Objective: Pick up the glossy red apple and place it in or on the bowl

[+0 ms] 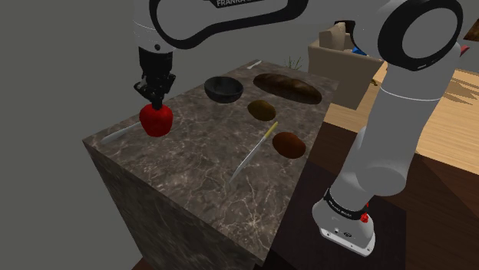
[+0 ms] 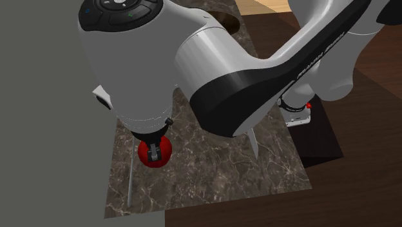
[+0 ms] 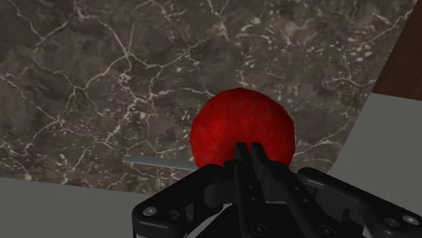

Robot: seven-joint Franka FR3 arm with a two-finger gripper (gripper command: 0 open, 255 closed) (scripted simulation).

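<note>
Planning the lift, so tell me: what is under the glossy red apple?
Dark veined marble countertop lies under the glossy red apple, and a thin grey utensil runs up to its outline. The apple covers the utensil's far end and any contact with the countertop.

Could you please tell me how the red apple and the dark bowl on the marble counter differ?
Colour: the apple is glossy red; the bowl is near black. Shape: the apple is a closed ball, the bowl an open hollow. Place: the apple is directly under the gripper near the counter corner at the shoulder view's left; the bowl stands free farther back, beside a long brown loaf. Both are round.
</note>
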